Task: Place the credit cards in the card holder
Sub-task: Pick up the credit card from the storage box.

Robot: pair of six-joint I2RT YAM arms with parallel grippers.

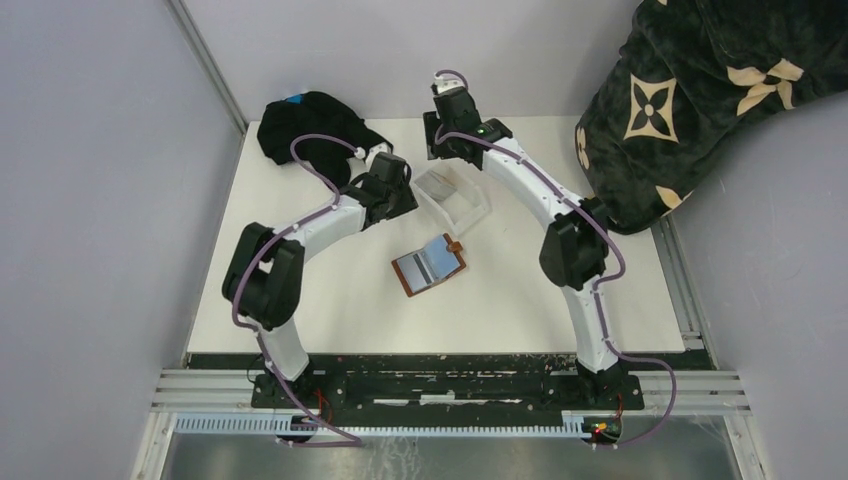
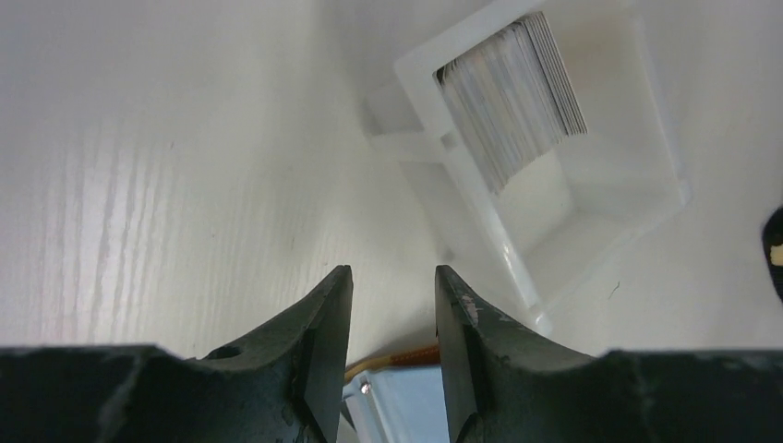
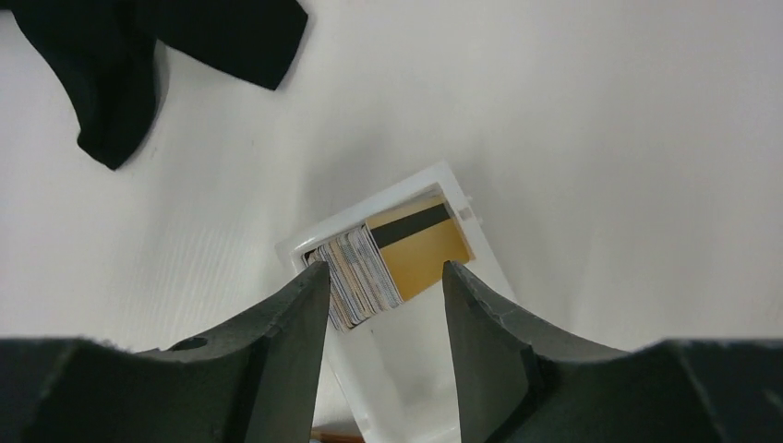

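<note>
Both arms are out over the tray. The left gripper has its dark, wedge-shaped jaws apart with nothing between them. The right gripper is also spread, hanging over the cards without clamping any.

The cards are thin, hard plastic. Most stand on edge as a tight grey-white stack in one end of the tray, a clear, glossy rectangular box with a broad flat rim. A yellow card with a black stripe leans behind the stack.

The wallet is brown leather. It lies open and flat, inner side up, on the table near the tray, between the two arms. Pale blue-grey faces show in its slots.

The table is matte white with a faint wood grain, and plain grey walls box it in. A limp black cloth sits at the far left corner, and a plush dark blanket with beige flowers hangs at the far right.

From the top camera the wallet's long axis runs from near-left to far-right, and its snap tab points far-right, towards the tray
</note>
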